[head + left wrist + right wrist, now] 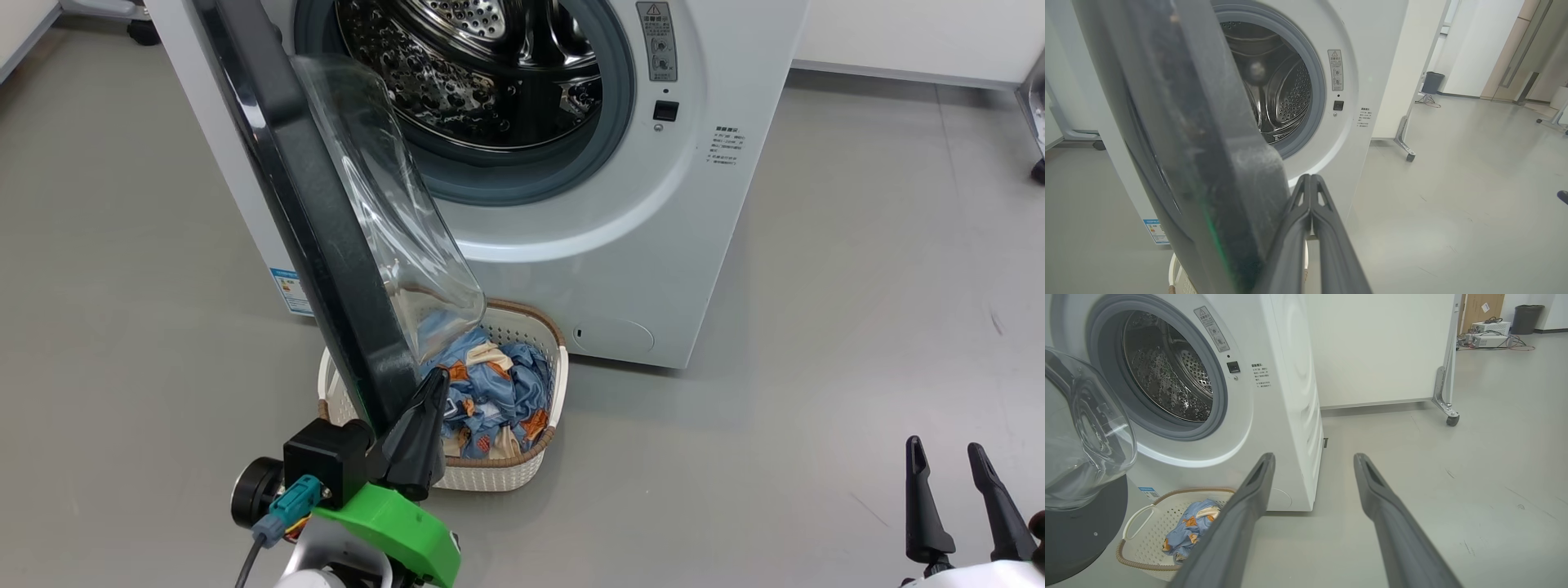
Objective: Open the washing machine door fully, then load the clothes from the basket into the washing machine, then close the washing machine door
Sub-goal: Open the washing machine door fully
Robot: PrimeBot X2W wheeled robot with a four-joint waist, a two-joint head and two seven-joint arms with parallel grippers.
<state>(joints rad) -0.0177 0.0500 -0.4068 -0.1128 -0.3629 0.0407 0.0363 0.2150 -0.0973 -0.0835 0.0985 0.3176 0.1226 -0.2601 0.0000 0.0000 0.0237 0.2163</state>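
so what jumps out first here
The big black-rimmed door stands open on the washing machine, baring its shiny steel drum at the top of the head view. Below the door sits a white basket of blue patterned clothes, the left gripper shut at the door's lower edge.

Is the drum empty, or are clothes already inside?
Empty where visible: the drum shows bare perforated steel, and the clothes lie bundled in the basket on the floor before the washing machine.

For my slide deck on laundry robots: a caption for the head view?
Left gripper, jaws shut, beside the open washing machine door; clothes in the basket; right gripper open.
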